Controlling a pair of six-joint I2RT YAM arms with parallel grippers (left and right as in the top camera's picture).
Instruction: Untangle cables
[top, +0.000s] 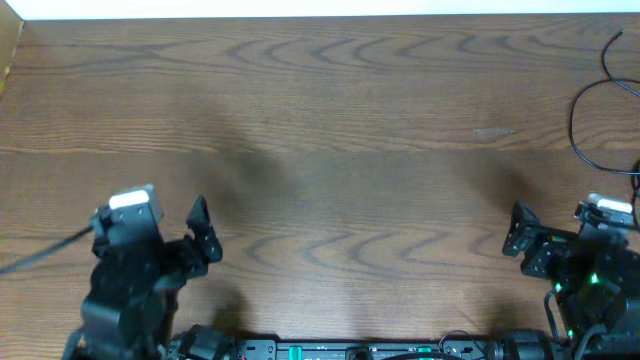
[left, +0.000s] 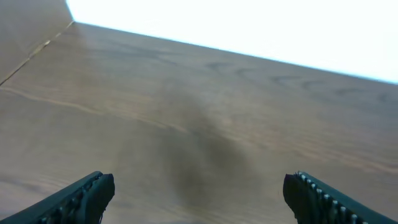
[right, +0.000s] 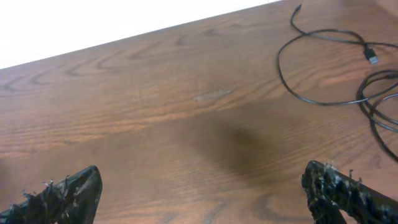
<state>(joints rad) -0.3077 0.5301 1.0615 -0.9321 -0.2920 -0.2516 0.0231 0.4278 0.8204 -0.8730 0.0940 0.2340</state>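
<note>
A thin black cable (right: 281, 67) lies in loose loops at the far right of the wooden table (top: 330, 120). One strand ends in a small metal plug (right: 372, 56), and further black loops (right: 376, 106) run off the right wrist view's edge. From overhead only part of this black cable (top: 574, 118) shows at the right border. My right gripper (right: 202, 186) is open and empty, hovering short of the loops and left of them; overhead it (top: 560, 238) sits at the front right. My left gripper (left: 199, 194) is open over bare wood, and overhead it (top: 170, 228) is at the front left, far from the cable.
The table's far edge (top: 320, 16) runs along the top of the overhead view. A raised wooden side (left: 28, 28) borders the left. A thick black wire (top: 40, 256) trails from the left arm. Bare wood spans the stretch between the arms.
</note>
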